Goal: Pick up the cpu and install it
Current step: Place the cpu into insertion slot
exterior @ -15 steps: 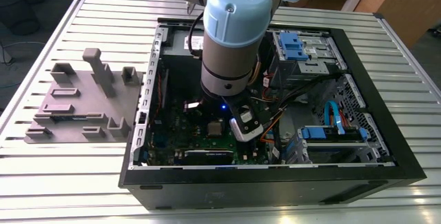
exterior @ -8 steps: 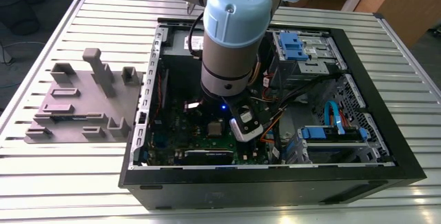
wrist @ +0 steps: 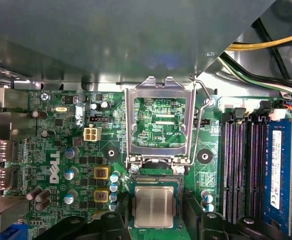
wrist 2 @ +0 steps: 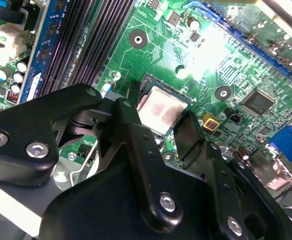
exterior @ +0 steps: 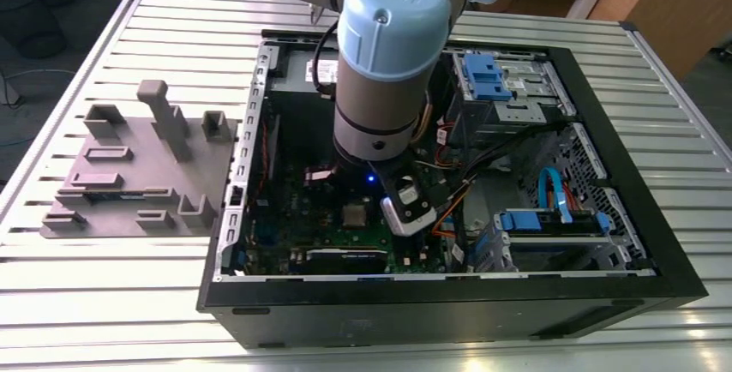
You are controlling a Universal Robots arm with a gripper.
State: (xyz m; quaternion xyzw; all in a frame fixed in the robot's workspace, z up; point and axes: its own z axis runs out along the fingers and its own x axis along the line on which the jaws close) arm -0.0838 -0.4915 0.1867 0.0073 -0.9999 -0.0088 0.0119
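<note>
Starting at the exterior view's left, a grey fixture block (exterior: 126, 175) sits on the slatted metal table (exterior: 115, 291), right beside the computer case (exterior: 400, 297). The black case lies with its open side up and takes the middle and right of the frame. It holds a green motherboard (exterior: 286, 218), loose cables and, toward the right, blue drive brackets (exterior: 486, 72). The arm (exterior: 383, 72) reaches down into the case over the board.

In both wrist views the cpu (wrist 2: 161, 111) lies flat in its socket on the board. The socket's metal load frame (wrist: 132, 125) stands swung open just beside it, with a wire lever (wrist: 198, 125) along one side. The gripper (wrist 2: 156, 115) is partly open and holds nothing. Its dark fingers (wrist 2: 136, 145) flank the cpu, one on each side, with a gap showing in the first wrist view. Memory slots (wrist: 241, 165) run beside the socket.

The case walls ring the arm. The left wall and the drive brackets stand apart from it, and open board lies around the socket.
</note>
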